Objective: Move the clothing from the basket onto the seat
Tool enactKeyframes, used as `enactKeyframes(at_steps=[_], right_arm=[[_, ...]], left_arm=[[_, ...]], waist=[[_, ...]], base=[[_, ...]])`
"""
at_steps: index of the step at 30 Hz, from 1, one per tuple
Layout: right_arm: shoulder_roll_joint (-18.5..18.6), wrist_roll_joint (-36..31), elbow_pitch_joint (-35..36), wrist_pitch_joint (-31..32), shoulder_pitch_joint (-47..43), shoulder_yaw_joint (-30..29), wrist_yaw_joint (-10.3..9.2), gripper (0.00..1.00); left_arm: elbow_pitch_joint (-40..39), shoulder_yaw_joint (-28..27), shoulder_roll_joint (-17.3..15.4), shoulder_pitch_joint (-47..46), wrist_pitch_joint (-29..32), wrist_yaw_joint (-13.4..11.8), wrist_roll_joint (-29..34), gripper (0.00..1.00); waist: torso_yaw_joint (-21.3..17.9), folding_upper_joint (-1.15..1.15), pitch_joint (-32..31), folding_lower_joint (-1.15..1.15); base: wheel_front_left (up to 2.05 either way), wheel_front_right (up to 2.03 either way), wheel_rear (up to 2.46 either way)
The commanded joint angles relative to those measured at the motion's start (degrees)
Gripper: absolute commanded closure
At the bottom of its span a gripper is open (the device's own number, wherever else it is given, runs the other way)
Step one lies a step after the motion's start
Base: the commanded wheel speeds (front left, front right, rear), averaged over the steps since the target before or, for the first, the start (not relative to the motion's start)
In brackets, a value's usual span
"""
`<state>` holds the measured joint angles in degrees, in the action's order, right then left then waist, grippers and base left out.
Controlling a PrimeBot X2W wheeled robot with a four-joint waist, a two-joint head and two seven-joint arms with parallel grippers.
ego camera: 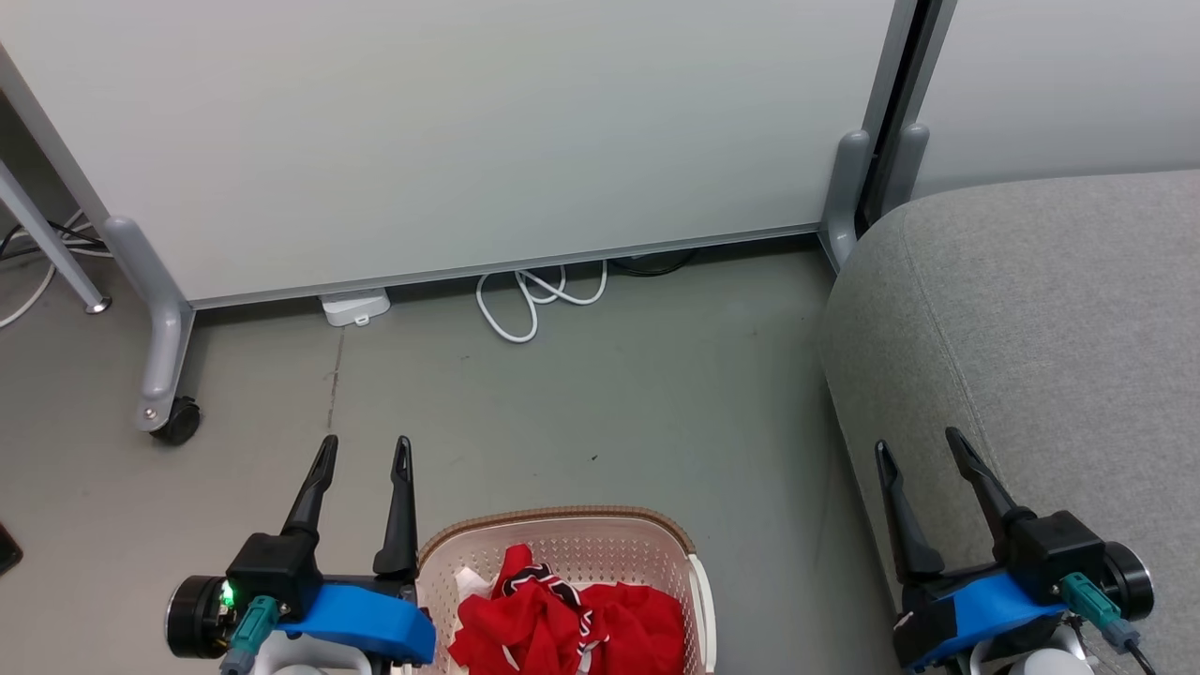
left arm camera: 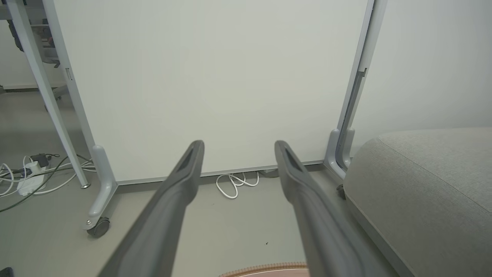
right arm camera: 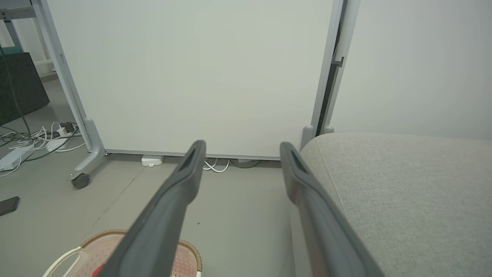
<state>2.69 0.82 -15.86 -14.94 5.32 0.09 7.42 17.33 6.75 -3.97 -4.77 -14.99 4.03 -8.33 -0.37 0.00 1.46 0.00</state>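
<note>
Grey floor [ego camera: 600,394] runs from a white panel [ego camera: 450,141] at the back up to the robot, and none of the job looks done yet. From the left: the left gripper [ego camera: 366,445] hangs just beside the basket [ego camera: 562,516], fingers spread and empty, pointing toward the panel rather than down. The basket sits on the floor between the two arms. The clothing [ego camera: 562,623], a crumpled red heap with black-and-white trim showing, lies inside it. The right gripper [ego camera: 917,442] is likewise spread wide with nothing between its fingers, poised over the near edge of the seat [ego camera: 1031,309]. The seat's visible grey cover carries no clothing, so I judge the whole transfer is left: reach in, take a garment, carry it right, lay it down. How many garments make up the heap I cannot tell.

The floor is smooth and lightly scuffed. At the left a power strip [left arm camera: 29,182] lies among cables, and a panel leg ends in a castor [ego camera: 176,420]. A white cord [ego camera: 534,295] loops under the panel's lower edge, and a second panel [ego camera: 1069,84] stands behind the seat.
</note>
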Motion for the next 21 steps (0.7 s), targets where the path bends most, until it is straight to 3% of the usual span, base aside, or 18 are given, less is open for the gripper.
enactKeyframes(at_steps=[1,21], right_arm=[[0.3,-0.3,-0.1,-0.4,0.6,0.0,0.13,0.00],[0.3,0.3,-0.2,-0.4,1.0,0.3,0.13,0.00]], left_arm=[[0.1,-0.1,0.0,-0.1,-0.3,0.1,0.4,0.00],[0.6,-0.7,0.4,-0.3,-0.3,0.6,1.1,0.00]], waist=[[0.0,0.00,0.0,0.00],[-0.3,0.00,0.6,0.00]], base=[[0.00,0.00,0.00],[0.00,0.00,0.00]])
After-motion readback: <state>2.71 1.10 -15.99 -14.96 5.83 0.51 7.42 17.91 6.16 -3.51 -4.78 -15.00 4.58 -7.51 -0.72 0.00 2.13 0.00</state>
